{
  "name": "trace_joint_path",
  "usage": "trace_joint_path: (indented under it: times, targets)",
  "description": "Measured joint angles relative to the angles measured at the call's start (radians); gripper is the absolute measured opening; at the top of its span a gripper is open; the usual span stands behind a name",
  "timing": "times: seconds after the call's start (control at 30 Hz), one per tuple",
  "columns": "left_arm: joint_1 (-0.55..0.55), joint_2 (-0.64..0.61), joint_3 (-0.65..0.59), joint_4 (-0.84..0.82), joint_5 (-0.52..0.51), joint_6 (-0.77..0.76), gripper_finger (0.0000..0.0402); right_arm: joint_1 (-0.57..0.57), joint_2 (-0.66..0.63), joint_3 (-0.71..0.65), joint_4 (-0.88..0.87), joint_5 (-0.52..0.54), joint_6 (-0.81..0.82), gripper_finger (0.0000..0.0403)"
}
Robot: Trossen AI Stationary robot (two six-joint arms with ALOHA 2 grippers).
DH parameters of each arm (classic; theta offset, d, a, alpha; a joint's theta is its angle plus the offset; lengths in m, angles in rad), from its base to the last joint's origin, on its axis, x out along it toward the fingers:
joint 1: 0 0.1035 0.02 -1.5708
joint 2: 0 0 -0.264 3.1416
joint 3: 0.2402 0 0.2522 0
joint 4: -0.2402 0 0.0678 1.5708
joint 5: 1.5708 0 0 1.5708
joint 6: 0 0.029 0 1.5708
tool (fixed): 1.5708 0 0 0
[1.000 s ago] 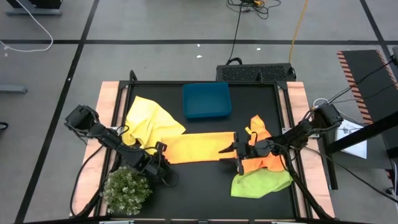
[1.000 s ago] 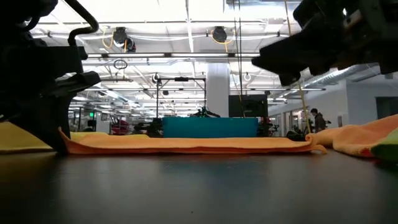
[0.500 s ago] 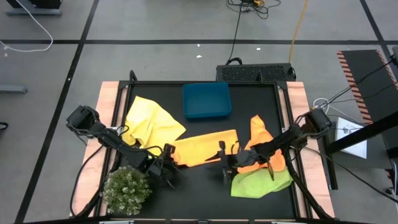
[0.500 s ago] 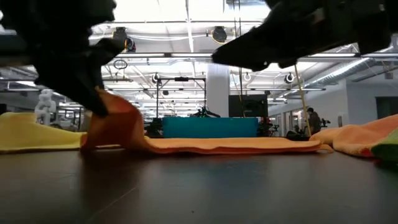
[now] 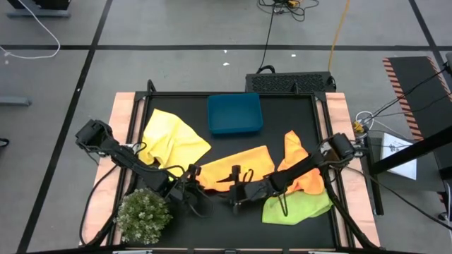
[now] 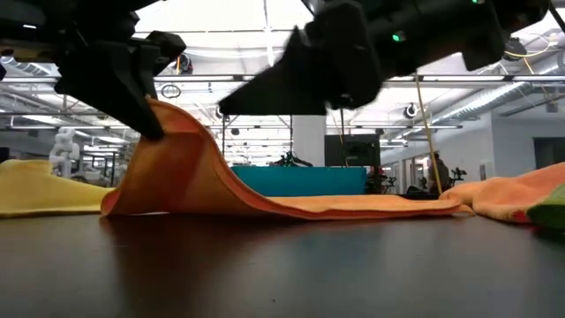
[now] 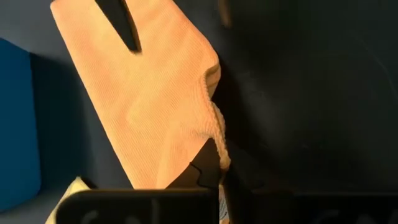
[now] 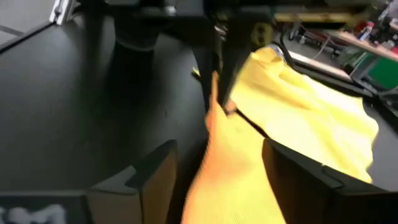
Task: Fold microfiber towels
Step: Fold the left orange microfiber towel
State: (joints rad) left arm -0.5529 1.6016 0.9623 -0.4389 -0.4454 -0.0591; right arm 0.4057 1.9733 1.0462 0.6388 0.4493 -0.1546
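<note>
Within the last second the left hand point(image 5: 192, 185), clamped on the orange towel point(image 5: 229, 166), has lifted its 9 o'clock end off the tabletop point(image 5: 282, 120) toward the middle; the right hand point(image 5: 236, 189), fingers apart, has slid over it, so the fold looks begun

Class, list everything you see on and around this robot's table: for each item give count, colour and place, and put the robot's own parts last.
Folded orange towel: one, orange, table centre, one end lifted off the surface.
Yellow towel: one, yellow, crumpled at the left, beside the bin.
Second orange towel: one, orange, crumpled at the right.
Lime towel: one, lime green, front right, partly under the second orange towel.
Bin: one, blue, back centre.
Plant: one, green, front left corner.
Table: one, black top.
Left gripper: dark, pinching the folded orange towel's left end.
Right gripper: dark, open, over the towel's near edge.
</note>
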Motion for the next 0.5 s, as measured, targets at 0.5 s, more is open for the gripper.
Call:
trace_joint_path:
  times: [0.5]
  targets:
    - [-0.001, 0.000, 0.001, -0.014, 0.002, -0.019, 0.0008, -0.014, 0.174, 0.288, -0.228, 0.100, -0.103, 0.0238]
